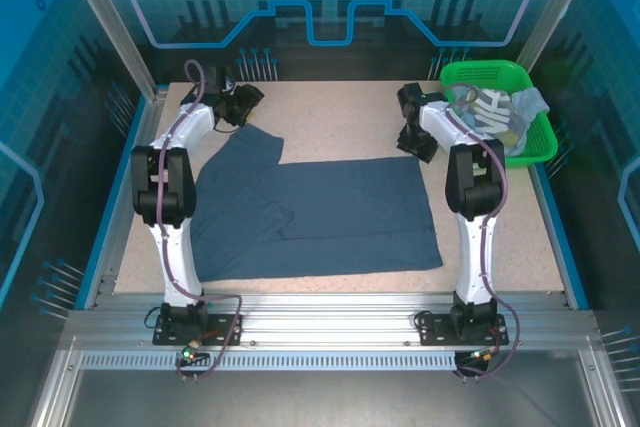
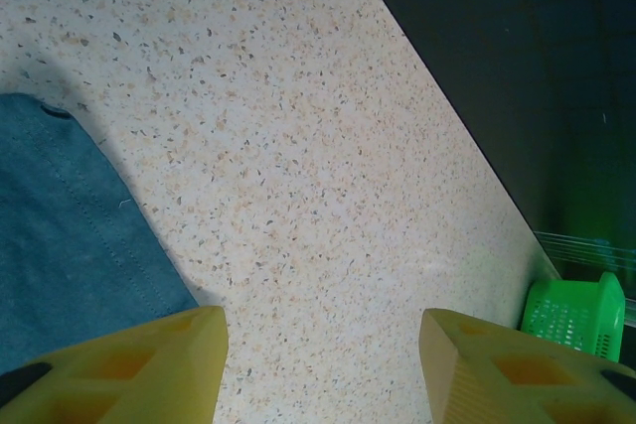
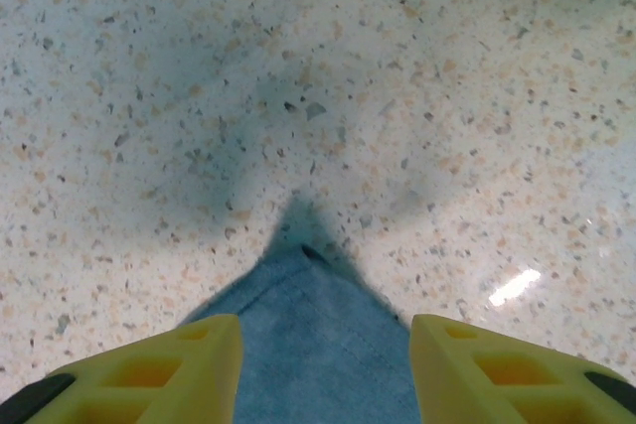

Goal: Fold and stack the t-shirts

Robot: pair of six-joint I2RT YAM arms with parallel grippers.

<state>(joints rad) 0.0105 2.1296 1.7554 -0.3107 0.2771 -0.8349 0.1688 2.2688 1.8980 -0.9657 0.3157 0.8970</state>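
On the speckled table (image 1: 340, 107) a slate-blue t-shirt (image 1: 320, 217) was spread at centre. The left gripper (image 2: 323, 330) at eleven o'clock and the right gripper (image 3: 326, 335) at one, over a shirt corner, were parted and empty. A lettered t-shirt (image 1: 490, 112) was piled in the green basket (image 1: 485, 70) at two.

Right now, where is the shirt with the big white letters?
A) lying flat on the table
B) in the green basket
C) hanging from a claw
B: the lettered shirt sits bunched up in the green basket, while the plain dark blue shirt lies spread on the table.
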